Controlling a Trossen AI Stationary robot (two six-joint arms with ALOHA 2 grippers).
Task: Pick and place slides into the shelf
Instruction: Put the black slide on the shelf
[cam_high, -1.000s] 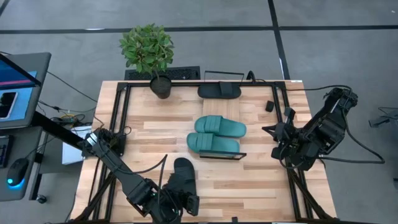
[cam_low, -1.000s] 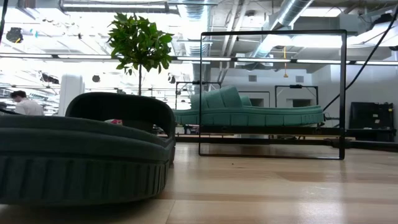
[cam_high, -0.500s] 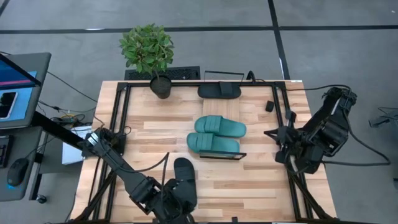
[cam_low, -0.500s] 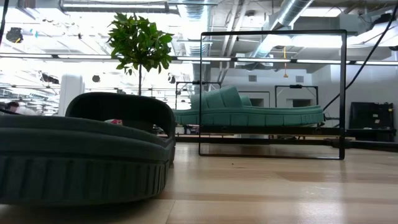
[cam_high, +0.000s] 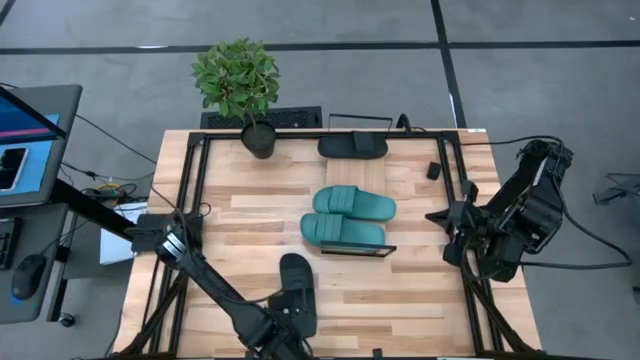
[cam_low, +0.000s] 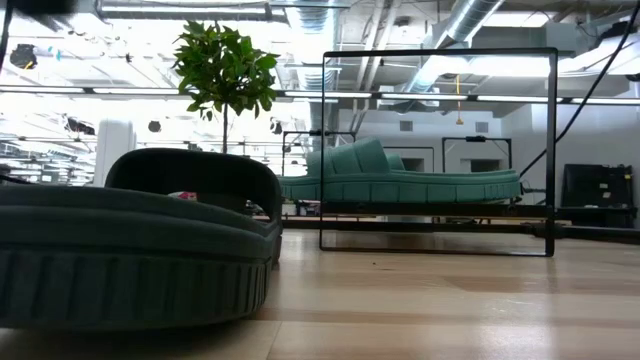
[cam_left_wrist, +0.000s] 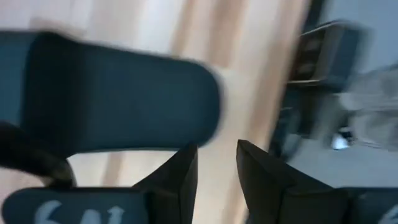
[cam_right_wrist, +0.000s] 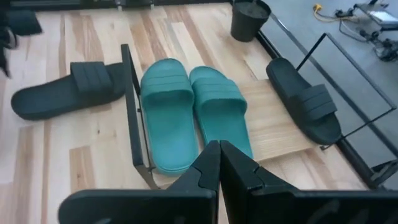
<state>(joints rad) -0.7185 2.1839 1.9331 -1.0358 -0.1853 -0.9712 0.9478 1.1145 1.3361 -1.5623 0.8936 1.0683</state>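
Over the last second my left arm has swung in lower along the counter (cam_high: 250, 200). My left pincer (cam_left_wrist: 216, 146) has moved from beside the near black slide (cam_high: 297, 288) down to that slide's end at the counter's near edge. The move is quick enough that my left wrist view is smeared. It still shows my two fingers standing a little apart with nothing between them, and the slide's dark body lies just ahead of them, not in them. So the pincer is open and empty, and I judge that I am lining up a grasp, not carrying anything yet.

Nothing else has shifted. The near black slide has not moved on the counter near the middle of the near edge. The two teal slides (cam_high: 350, 215) lie side by side on the shelf (cam_right_wrist: 273, 127) at the counter's middle. The other black slide (cam_high: 353, 147) is at the far edge by the shelf's far wire frame; I cannot tell whether it rests on the board.

My right pincer (cam_right_wrist: 219, 149) has drawn back slightly at the counter's right edge. It is closed, holds nothing and waits.

As I read it, at least the near black slide is still to be shelved.
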